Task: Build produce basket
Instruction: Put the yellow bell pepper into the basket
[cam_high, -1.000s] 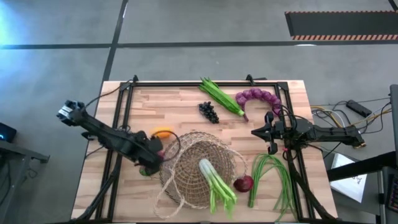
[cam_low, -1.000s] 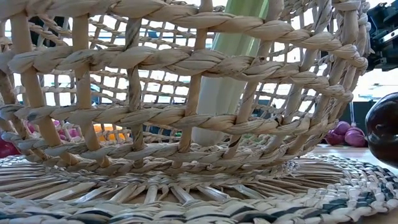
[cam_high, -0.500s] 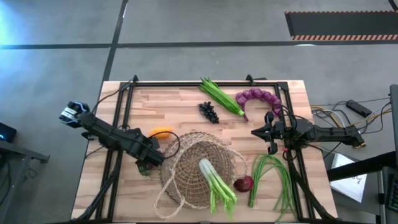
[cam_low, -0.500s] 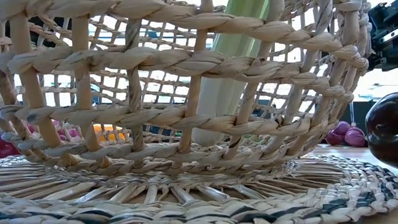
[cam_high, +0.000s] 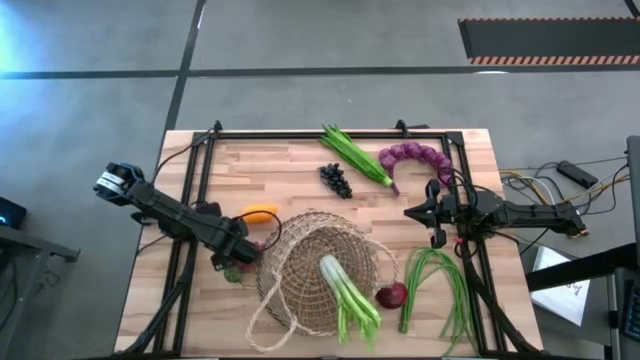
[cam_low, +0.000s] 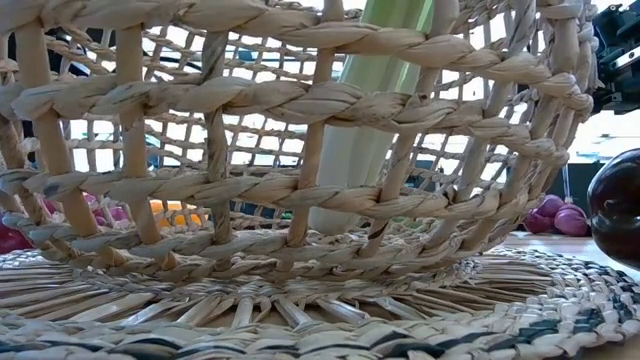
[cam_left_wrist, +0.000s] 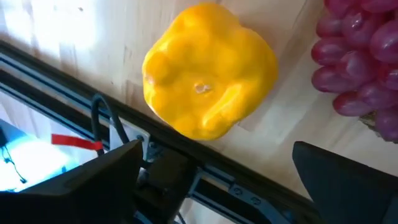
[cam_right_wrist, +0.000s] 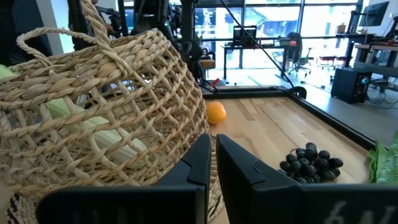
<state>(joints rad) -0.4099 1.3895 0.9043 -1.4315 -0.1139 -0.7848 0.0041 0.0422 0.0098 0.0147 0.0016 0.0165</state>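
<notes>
The woven basket (cam_high: 320, 275) stands near the table's front middle, with a leek (cam_high: 348, 298) leaning over its near rim. My left gripper (cam_high: 235, 263) hangs open at the basket's left, pointing steeply down. In the left wrist view its fingers (cam_left_wrist: 217, 149) stand apart, short of a yellow-orange pepper (cam_left_wrist: 208, 68) that lies on the table beside purple grapes (cam_left_wrist: 367, 62). My right gripper (cam_high: 410, 212) (cam_right_wrist: 212, 149) waits shut and level at the right.
Dark grapes (cam_high: 336, 178), green pods (cam_high: 355, 155) and a purple onion string (cam_high: 415, 155) lie at the back. A red onion (cam_high: 392, 295) and green beans (cam_high: 440, 285) lie right of the basket. A black frame rail (cam_left_wrist: 205, 174) runs just beside the pepper.
My left gripper has come down and drawn back a little toward the table's left and far edges, away from the basket's rim, tipping to point more steeply down. The basket and the produce have kept still.
</notes>
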